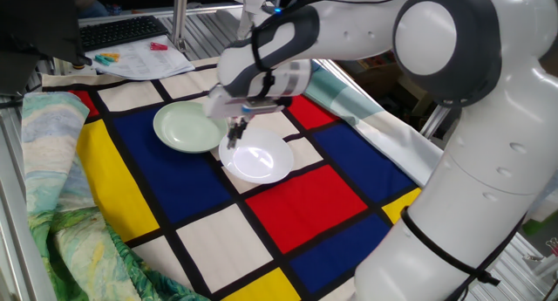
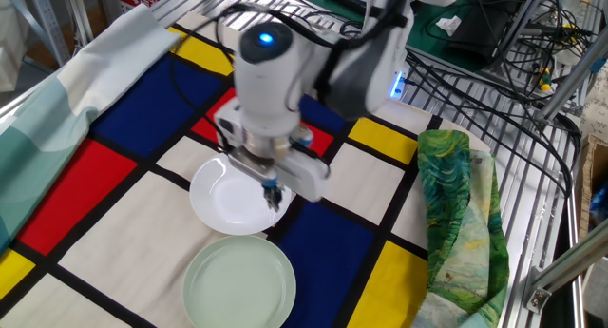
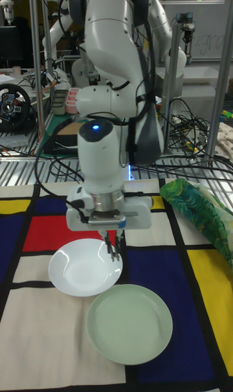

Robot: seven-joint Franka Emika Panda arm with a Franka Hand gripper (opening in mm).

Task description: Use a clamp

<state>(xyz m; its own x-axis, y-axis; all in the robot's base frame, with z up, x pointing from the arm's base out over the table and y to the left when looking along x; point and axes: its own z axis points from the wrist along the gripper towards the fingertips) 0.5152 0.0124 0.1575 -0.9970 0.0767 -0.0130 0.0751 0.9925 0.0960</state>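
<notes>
Two dishes touch: white plate and green plate. The gripper hangs over the white plate's rim; its jaws are nearly shut, but whether they clamp anything cannot be made out.

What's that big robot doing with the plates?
The white robot arm is holding its pincer just above the edge of the white plate, on the side nearest the pale green plate. Both plates sit on a colourful checked cloth, and both look empty. The pincer's fingers are close together, but it is too small to tell whether something tiny is pinched between them.
</notes>
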